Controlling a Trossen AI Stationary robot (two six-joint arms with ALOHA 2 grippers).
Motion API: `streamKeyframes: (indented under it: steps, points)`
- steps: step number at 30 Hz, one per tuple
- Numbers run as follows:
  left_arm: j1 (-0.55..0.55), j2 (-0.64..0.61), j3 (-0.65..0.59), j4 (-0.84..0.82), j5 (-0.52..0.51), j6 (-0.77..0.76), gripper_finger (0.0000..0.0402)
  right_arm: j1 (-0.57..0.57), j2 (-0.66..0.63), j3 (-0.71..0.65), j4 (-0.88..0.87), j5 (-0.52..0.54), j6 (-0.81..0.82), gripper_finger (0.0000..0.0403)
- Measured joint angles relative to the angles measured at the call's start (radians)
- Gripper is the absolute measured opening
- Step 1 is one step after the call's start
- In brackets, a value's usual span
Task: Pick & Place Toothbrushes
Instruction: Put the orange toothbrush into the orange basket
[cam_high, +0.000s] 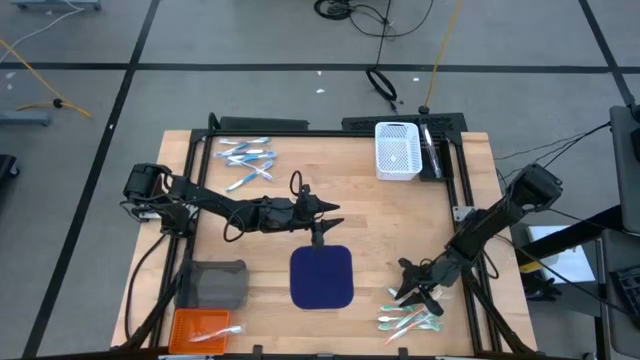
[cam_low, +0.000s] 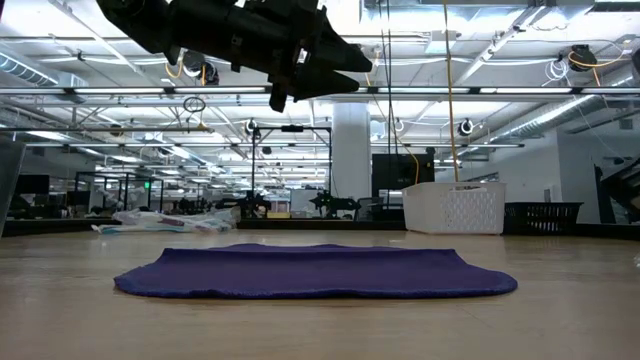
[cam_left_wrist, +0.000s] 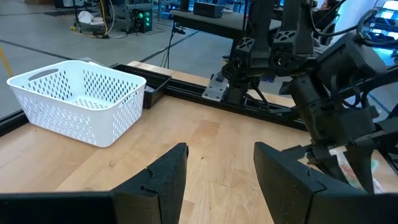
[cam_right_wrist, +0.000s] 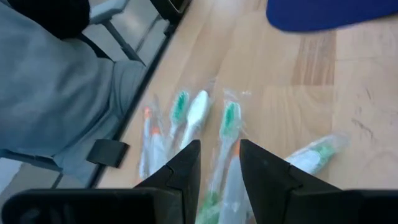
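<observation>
Several wrapped green-and-white toothbrushes (cam_high: 410, 318) lie flat on the wooden table near its front right corner. My right gripper (cam_high: 412, 292) hangs open just above them, slanting down. In the right wrist view one green-headed toothbrush (cam_right_wrist: 229, 124) runs into the gap between its fingers (cam_right_wrist: 219, 163). Several blue-and-white toothbrushes (cam_high: 245, 155) lie at the far left. The navy mat (cam_high: 322, 278) lies flat at the front middle. My left gripper (cam_high: 335, 210) waits open in the air over the mat's far edge, nothing between its fingers (cam_left_wrist: 221, 171).
A white slotted basket (cam_high: 397, 150) stands at the far right of the table. A grey bin (cam_high: 215, 283) and an orange bin (cam_high: 205, 325) holding one toothbrush sit at the front left. A black frame (cam_high: 460, 190) borders the table. Bare wood lies between the mat and the basket.
</observation>
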Motion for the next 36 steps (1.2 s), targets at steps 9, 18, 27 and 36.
streamKeyframes:
  steps: [9,18,27,36]
  points:
    - [0.000,0.000,0.000,0.000,0.000,0.000,0.0189,0.000,0.043,0.023,-0.003,0.013,-0.024,0.0102]
    - [0.000,0.000,0.000,0.000,0.000,0.000,0.0189,0.000,0.038,0.025,-0.080,0.102,-0.032,0.0102]
    - [0.000,0.000,0.000,0.000,0.000,0.000,0.0189,0.000,0.034,0.026,-0.114,0.107,-0.049,0.0009]
    - [0.000,0.000,0.000,0.000,0.000,0.000,0.0189,-0.003,0.036,0.040,-0.097,0.112,-0.128,0.0000]
